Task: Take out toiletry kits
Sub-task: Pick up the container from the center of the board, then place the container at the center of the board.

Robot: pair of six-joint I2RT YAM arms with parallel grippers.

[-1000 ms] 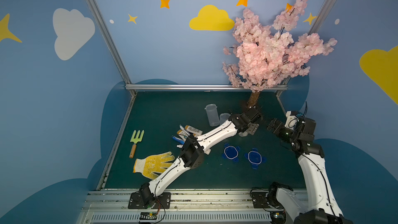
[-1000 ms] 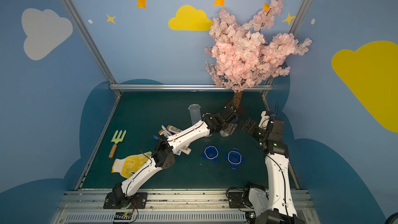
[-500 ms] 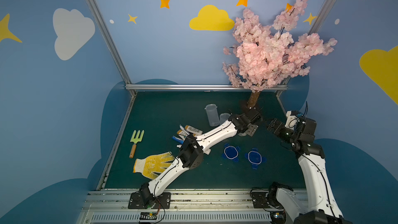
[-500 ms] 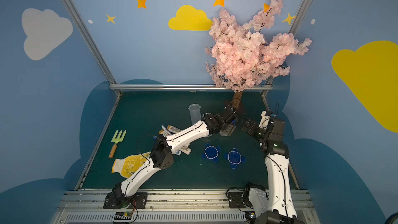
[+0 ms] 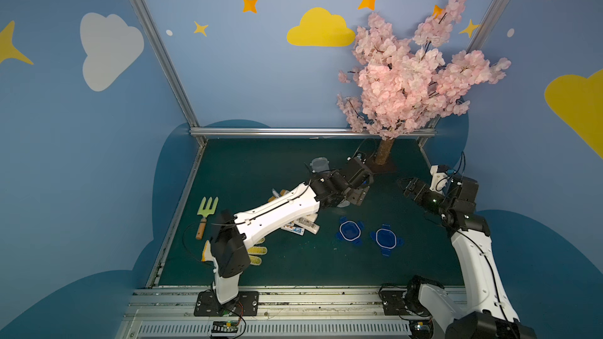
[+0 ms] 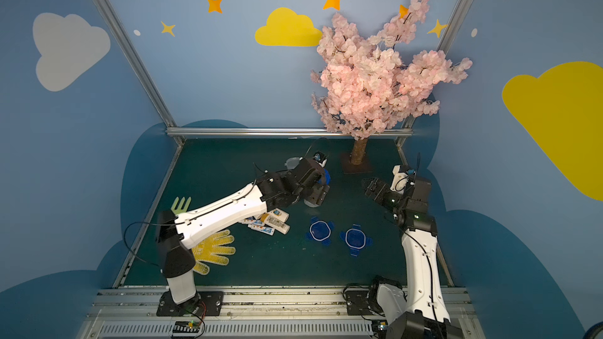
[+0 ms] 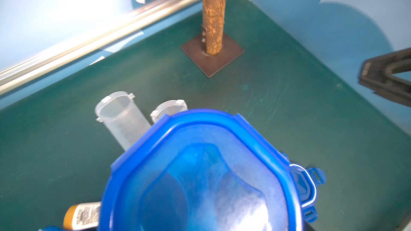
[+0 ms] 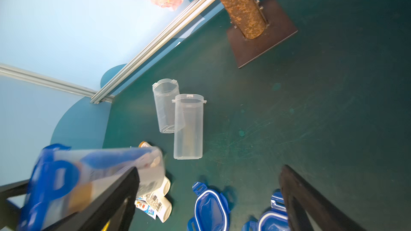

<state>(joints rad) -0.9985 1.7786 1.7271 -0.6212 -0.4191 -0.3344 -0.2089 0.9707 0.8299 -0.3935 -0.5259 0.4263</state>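
Desk dk green. Lids blue w/ white rings. Lidded jar clear, blue top. Glove yellow, dotted. Bottles white, yellow caps. Tree pink. Fork pale green.

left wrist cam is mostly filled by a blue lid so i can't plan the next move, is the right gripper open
observer: yes, the right gripper is open and empty, hovering apart from the lidded jar that the left gripper holds.
operator: any lids off yet
observer: a blue lid and a second blue lid lie flat, side by side, on the green mat, nearer the robot's base than the held jar.
operator: where are the loose toiletries
observer: a pile of small white bottles and tubes lies on the mat, partly hidden by the left arm in both top views.
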